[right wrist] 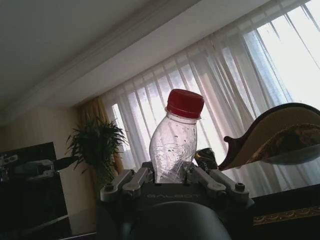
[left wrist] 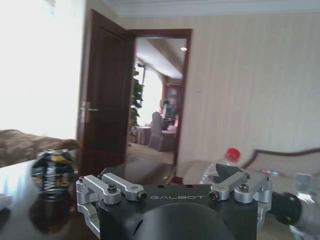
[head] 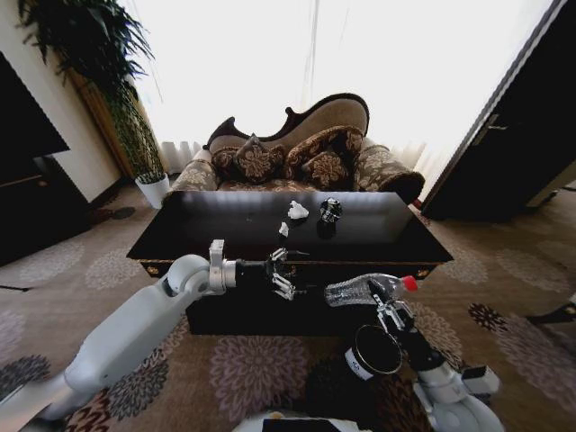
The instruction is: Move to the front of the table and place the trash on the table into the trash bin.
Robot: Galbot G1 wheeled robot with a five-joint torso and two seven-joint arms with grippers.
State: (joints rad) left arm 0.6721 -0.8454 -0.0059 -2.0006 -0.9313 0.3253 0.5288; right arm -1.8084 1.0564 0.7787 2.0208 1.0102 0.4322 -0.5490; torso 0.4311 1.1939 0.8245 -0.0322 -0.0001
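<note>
Bottle (head: 360, 290) of clear plastic with a red cap is clamped in the right end effector (head: 389, 309), held in the air in front of the counter (head: 225, 229) and above the level of its glossy black top; it lies roughly level in the head view, cap pointing to the robot's right. In the right wrist view the same bottle (right wrist: 176, 140) rises from between the right end effector's (right wrist: 175, 181) fingers (right wrist: 131, 181), which press against its upper body. Directly beneath that hand, on the patterned carpet, stands the trash bin (head: 375, 351), its round black rim open upward and just beside the wrist. The left end effector (head: 280, 273) reaches to the right at the counter's front edge with its fingers spread and nothing between them; in the left wrist view the left end effector (left wrist: 175, 192) shows both finger (left wrist: 117, 187) pairs apart. On the counter top, past the left hand, lie two crumpled white paper scraps (head: 297, 211), one larger and one small nearer the front edge, and just to their right a crushed black-and-white can (head: 330, 211). The can (left wrist: 52, 172) also appears in the left wrist view, standing on the dark surface to one side of the spread fingers and apart from them.
</note>
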